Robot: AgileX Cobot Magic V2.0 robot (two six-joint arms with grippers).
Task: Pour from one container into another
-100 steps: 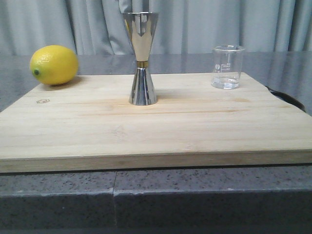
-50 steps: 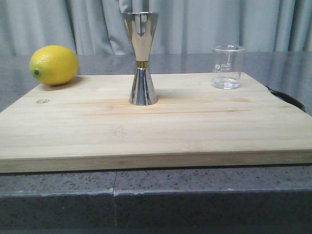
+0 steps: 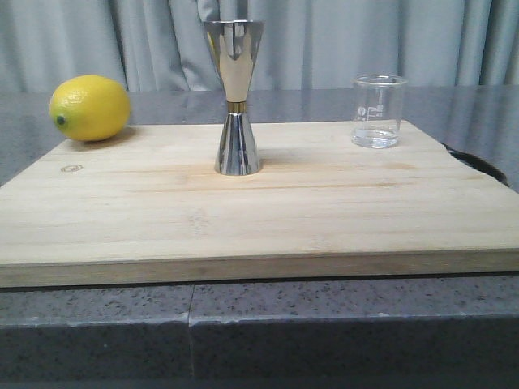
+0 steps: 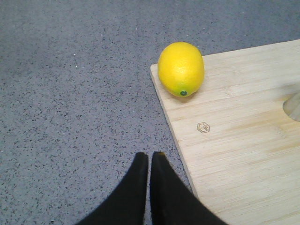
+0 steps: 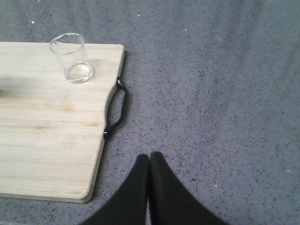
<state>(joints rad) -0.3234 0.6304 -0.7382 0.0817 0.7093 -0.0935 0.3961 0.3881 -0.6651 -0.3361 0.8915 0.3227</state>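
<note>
The small clear glass beaker (image 3: 378, 111) with white scale marks stands upright at the far right of the wooden board (image 3: 259, 211); the right wrist view shows the beaker (image 5: 71, 58) near the board's corner. The tall steel jigger (image 3: 235, 97) with a gold waist band stands upright at the board's middle. My left gripper (image 4: 149, 156) is shut and empty over the grey counter, just off the board's left edge. My right gripper (image 5: 149, 157) is shut and empty over the counter, off the board's right edge. Neither gripper shows in the front view.
A yellow lemon (image 3: 89, 108) lies at the board's far left corner, and this lemon (image 4: 181, 69) also shows in the left wrist view. A black handle (image 5: 117, 110) sticks out from the board's right edge. Grey speckled counter (image 5: 211, 93) surrounds the board; curtains hang behind.
</note>
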